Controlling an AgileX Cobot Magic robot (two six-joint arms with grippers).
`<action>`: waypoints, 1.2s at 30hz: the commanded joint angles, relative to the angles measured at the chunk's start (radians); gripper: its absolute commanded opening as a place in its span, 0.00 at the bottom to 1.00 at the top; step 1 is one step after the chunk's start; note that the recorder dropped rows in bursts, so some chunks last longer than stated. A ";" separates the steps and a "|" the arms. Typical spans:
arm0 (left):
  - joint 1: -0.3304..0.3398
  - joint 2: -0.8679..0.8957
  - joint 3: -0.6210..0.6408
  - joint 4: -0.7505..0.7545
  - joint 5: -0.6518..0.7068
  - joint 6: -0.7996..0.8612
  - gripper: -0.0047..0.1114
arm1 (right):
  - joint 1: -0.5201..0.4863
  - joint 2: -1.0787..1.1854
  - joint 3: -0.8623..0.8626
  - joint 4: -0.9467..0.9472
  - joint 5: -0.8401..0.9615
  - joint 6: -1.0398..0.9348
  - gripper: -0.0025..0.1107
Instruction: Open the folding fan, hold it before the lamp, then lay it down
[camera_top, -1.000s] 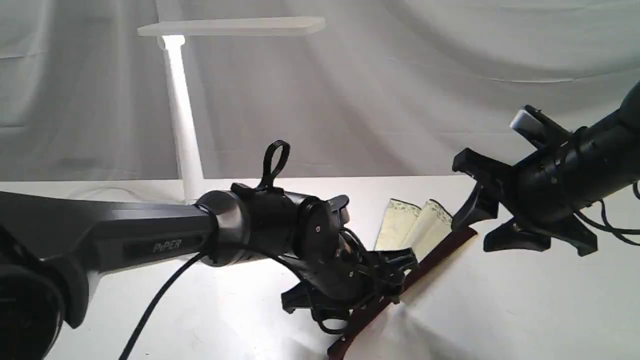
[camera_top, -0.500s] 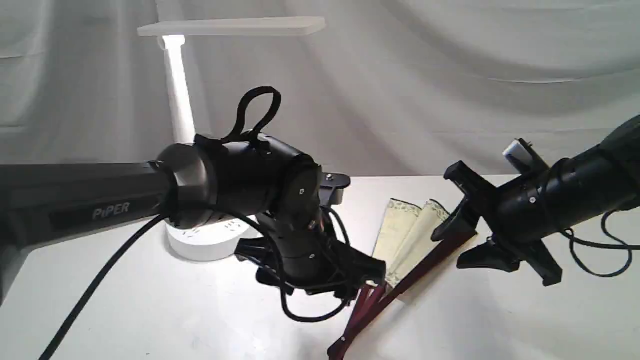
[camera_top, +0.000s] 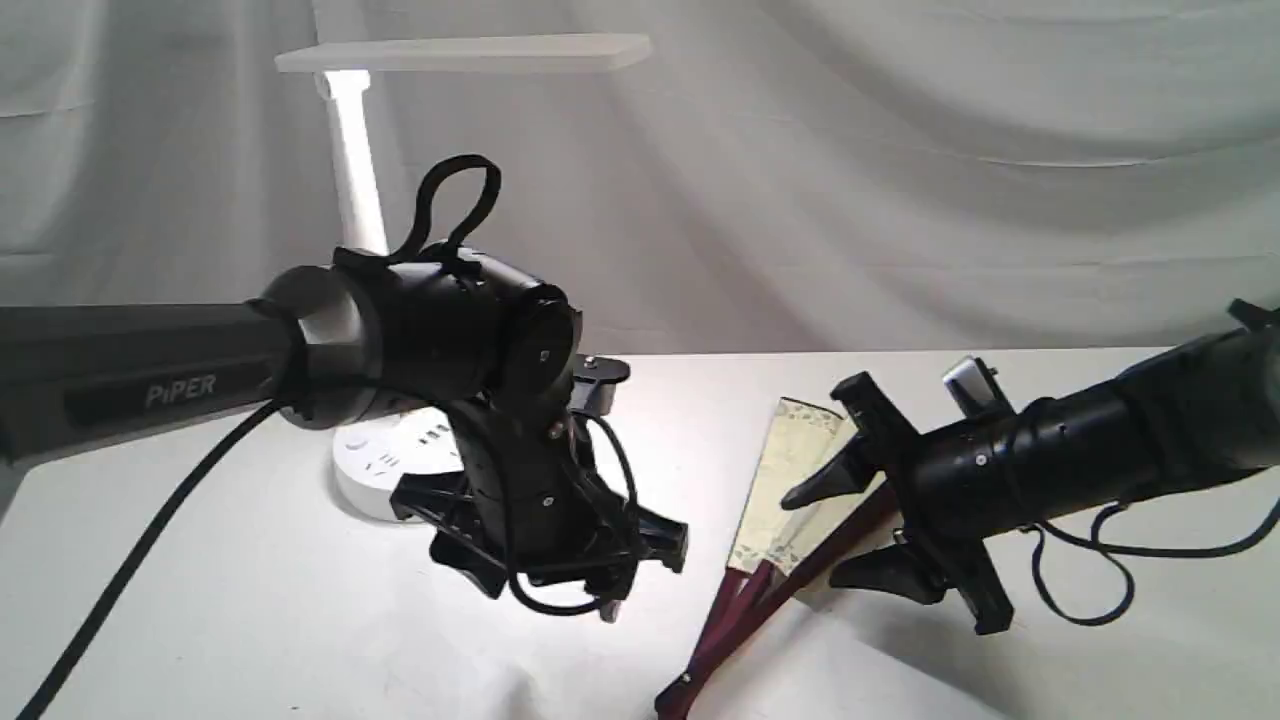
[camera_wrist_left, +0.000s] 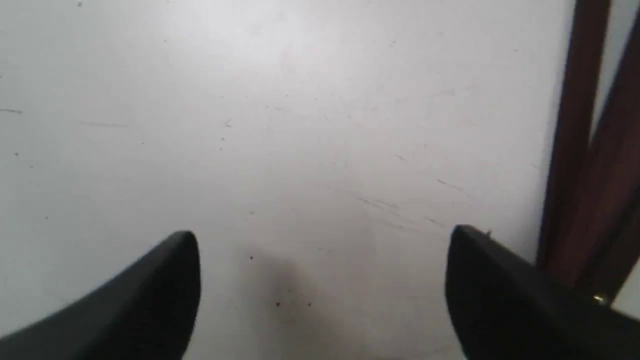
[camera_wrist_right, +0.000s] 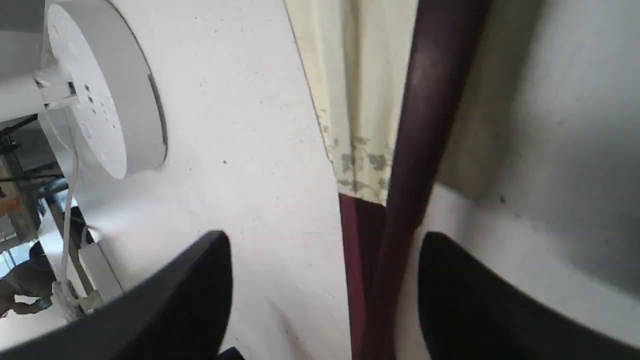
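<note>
The folding fan (camera_top: 775, 510) lies partly spread on the white table (camera_top: 250, 600), its cream leaf toward the backdrop and its maroon ribs meeting at a pivot nearest the exterior camera, with the lamp (camera_top: 352, 170) standing well to its left in that view. The right gripper (camera_wrist_right: 325, 240) hangs low over the fan, jaws released and wide, the outer maroon rib running between them. The left gripper (camera_wrist_left: 322, 237) is likewise spread open, over bare table just beside the ribs
</note>
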 joint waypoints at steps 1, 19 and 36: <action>0.005 -0.013 0.004 0.002 -0.010 0.005 0.61 | 0.037 0.001 0.006 0.041 -0.090 -0.008 0.51; 0.005 -0.013 0.004 0.002 -0.036 0.045 0.61 | 0.064 0.033 0.006 -0.046 -0.077 0.014 0.51; 0.005 0.006 0.004 -0.107 -0.053 0.103 0.61 | 0.072 0.085 0.006 0.178 -0.197 -0.091 0.51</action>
